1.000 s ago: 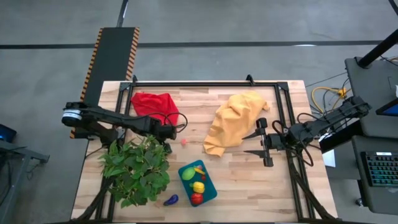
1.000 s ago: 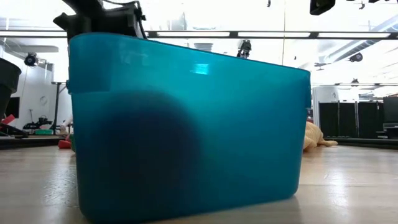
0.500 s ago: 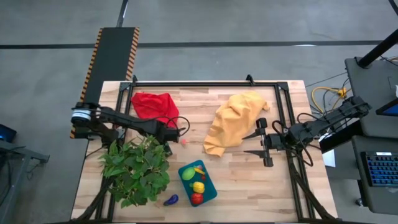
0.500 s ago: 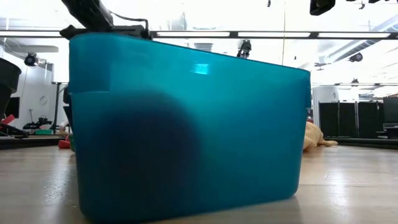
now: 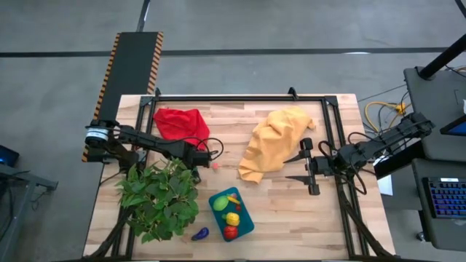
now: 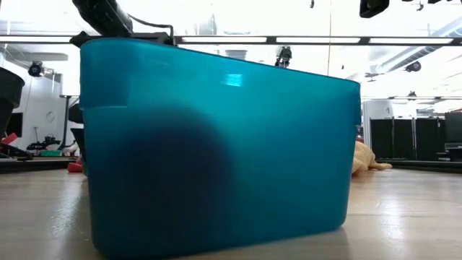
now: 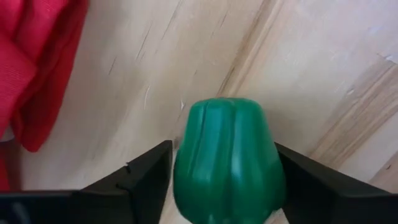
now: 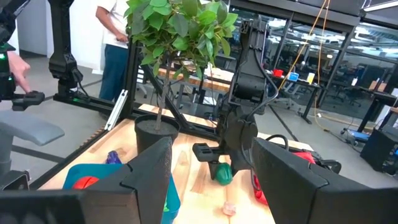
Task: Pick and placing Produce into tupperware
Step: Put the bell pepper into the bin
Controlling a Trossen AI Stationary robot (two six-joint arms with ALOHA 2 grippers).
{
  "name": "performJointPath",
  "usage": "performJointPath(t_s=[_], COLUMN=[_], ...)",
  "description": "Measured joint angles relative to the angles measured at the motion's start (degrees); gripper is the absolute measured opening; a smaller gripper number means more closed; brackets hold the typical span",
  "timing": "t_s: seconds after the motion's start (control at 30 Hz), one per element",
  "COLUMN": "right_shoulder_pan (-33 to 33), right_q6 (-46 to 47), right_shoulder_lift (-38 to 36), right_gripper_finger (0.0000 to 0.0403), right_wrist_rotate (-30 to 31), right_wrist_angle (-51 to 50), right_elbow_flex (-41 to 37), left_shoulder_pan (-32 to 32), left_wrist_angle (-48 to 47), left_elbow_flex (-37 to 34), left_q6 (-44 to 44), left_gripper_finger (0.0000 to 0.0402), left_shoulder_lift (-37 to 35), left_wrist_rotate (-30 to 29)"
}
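Observation:
A green toy pepper stands on the table next to the red cloth. My left gripper points down over it and is closing on it; the right wrist view shows the same pepper under that gripper. The teal tupperware lies near the front edge with green, yellow and red produce inside. A purple piece lies on the table beside it, and a small pink piece lies beside my left gripper. My right gripper hangs open and level at the right, holding nothing. My left gripper has the pepper's two opposite sides between its two fingers, not yet pinched. The fingers come from above, pointing down. The pepper stands upright on the wooden table top.
A potted leafy plant stands close to the near side of my left gripper. A yellow-orange cloth lies crumpled in the middle right. The tupperware's wall fills the low view. A person stands in the room beyond the table.
My left gripper has come down toward the table beside the red cloth, over the green pepper.

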Motion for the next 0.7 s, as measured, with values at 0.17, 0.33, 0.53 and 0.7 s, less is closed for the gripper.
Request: performJointPath(t_s=[0.17,0.33,0.53,0.7], right_shoulder_pan=[-0.01,0.01,0.00,-0.01], right_q6=[0.00,0.00,0.00,0.02], right_shoulder_lift=[0.00,0.00,0.00,0.00], right_gripper_finger=[0.0215,0.0215,0.0215,0.0215], right_wrist_rotate=[0.00,0.00,0.00,0.00], right_wrist_angle=[0.02,0.03,0.04,0.07], right_elbow_flex=[0.00,0.00,0.00,0.00], left_shoulder_pan=[0.02,0.08,0.08,0.08], left_wrist_angle=[0.01,-0.02,0.00,-0.08], left_elbow_flex=[0.01,0.00,0.72,1.06], left_q6=[0.74,2.91,3.00,3.02], left_gripper_finger=[0.0183,0.0159,0.0169,0.0170], left_shoulder_lift=[-0.07,-0.39,-0.72,-0.72], left_wrist_rotate=[-0.16,-0.48,-0.41,-0.22])
